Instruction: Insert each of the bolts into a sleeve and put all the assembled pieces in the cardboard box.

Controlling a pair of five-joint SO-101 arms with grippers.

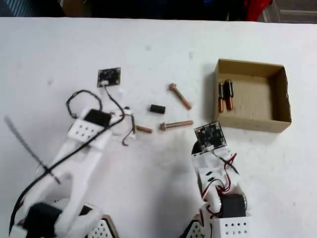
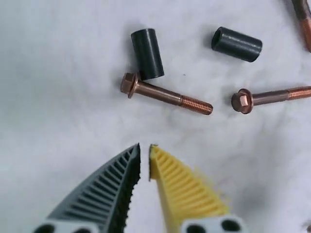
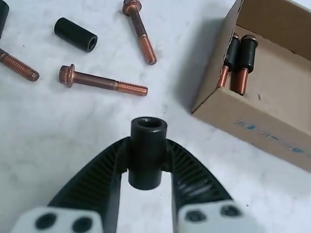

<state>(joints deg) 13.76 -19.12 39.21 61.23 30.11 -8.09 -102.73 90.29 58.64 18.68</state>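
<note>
**Bolt-and-sleeve assembly, part way through.** Your right gripper (image 3: pixel 147 145) is clenched around a black sleeve (image 3: pixel 148 165), which it holds upright with the open bore facing the wrist camera. Your left gripper (image 2: pixel 146 150) is closed on nothing, its fingertips almost meeting, and it hangs over the table (image 2: pixel 53 121) just short of the nearest bolt (image 2: pixel 165 93). That bolt lies flat directly ahead of the fingertips, with its long axis running across the line of the fingers. A loose sleeve (image 2: pixel 147 53) rests against the bolt near its head, and the threaded end points toward a second bolt (image 2: pixel 269 97). Another loose sleeve (image 2: pixel 236 44) lies beyond these two bolts. A third bolt (image 1: pixel 179 95) lies nearer the cardboard box (image 1: pixel 252 121), which stands just beside the right arm. The box already contains two assembled pieces (image 3: pixel 245 53) lying side by side. Judging from this layout, three bolts remain to be fitted, and your left arm is the nearer one to the first of them. You would probably need to spread the left gripper and take the shank crosswise. You would then turn the bolt until its axis lines up with the bore of the held sleeve. The loose sleeve against the bolt head may roll when you grasp the bolt.
</note>
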